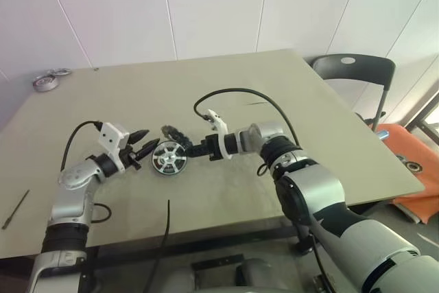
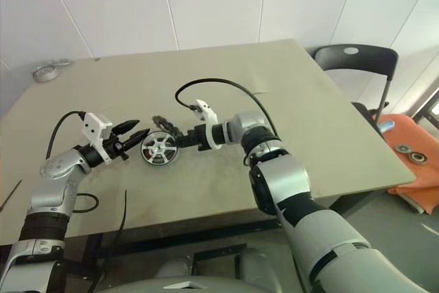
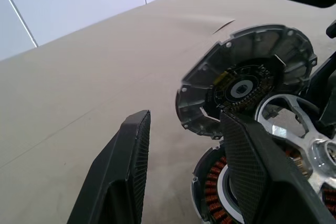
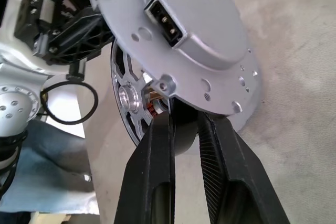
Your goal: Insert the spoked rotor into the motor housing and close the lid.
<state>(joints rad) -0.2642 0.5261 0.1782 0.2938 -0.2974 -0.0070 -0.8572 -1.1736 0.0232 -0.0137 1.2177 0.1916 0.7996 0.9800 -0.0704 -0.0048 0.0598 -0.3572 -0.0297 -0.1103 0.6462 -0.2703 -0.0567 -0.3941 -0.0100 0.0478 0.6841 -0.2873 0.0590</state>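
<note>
Copper windings: the motor housing (image 3: 218, 192) lies on the desk (image 1: 274, 94) right at my left gripper's fingertips, orange coils ringing a silver centre.
Spoked rotor: the spoked rotor (image 2: 159, 149) sits over the housing between my two grippers, its silver spokes and hub facing up; it is not yet in place, but tilted and off-centre.
Lid: the grey lid (image 4: 189, 40), with a small connector on its outer face, stands tilted on edge just beyond the rotor, right at my right gripper's tips.
Right gripper: my right gripper (image 4: 185, 121) is nearly closed, pinching what looks like the spoked rotor's rim.
Left gripper: my left gripper (image 1: 143, 147) stands half open beside the housing, gripping nothing.
Step in hand: inserting the spoked rotor into the housing.
Next move: seat the rotor in the housing, centred, while the left steadies the housing.
</note>
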